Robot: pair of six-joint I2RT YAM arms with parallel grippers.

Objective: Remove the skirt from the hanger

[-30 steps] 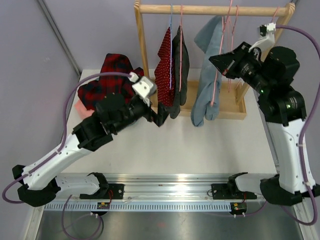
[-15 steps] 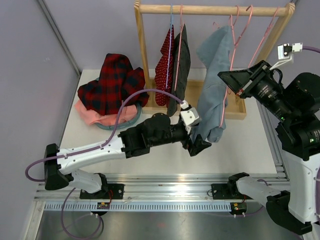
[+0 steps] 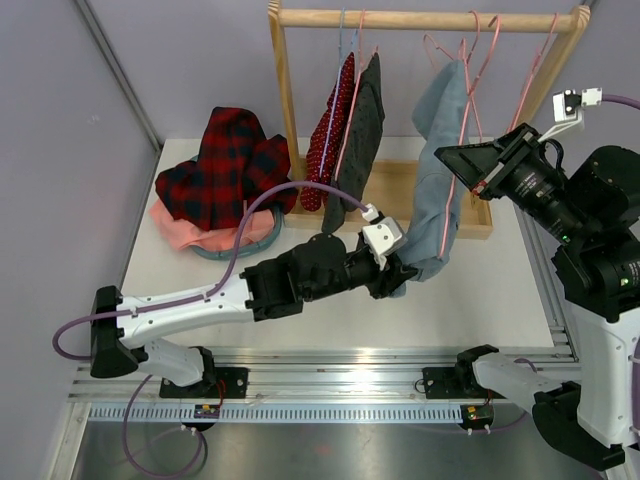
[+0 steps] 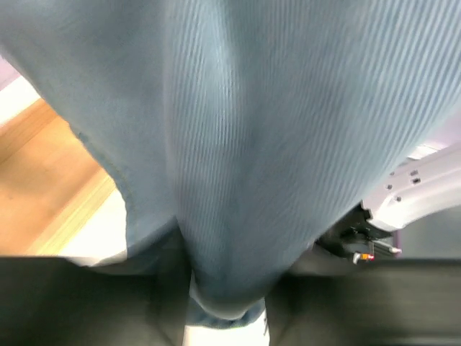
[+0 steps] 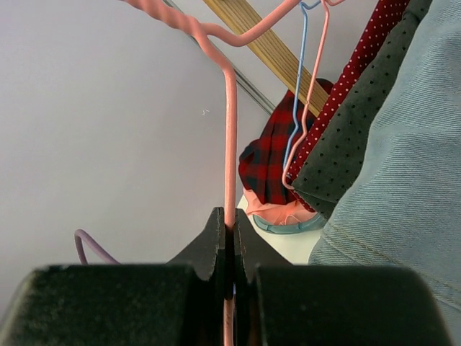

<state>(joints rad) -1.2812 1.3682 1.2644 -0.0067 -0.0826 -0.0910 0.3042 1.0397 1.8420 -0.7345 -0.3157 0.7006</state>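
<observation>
Item: blue denim skirt (image 3: 443,170). It hung on a pink wire hanger (image 5: 230,144) in the right half of the wooden rack (image 3: 283,110), slanting down toward the near left. Its lower hem ran into the left gripper (image 3: 400,277), whose fingers were partly open around a bunched fold of the cloth (the left wrist view showed the denim narrowing to a tuck between the two dark fingers). Above, the right gripper (image 5: 228,241) had its jaws pinched tight on the hanger's wire, just right of the skirt's upper edge. Left of the skirt on the same rail hung a red dotted garment (image 3: 325,140) and a dark dotted garment (image 3: 362,135). Plaid cloth (image 3: 225,160) lay heaped at the far left of the table (image 3: 480,290).
</observation>
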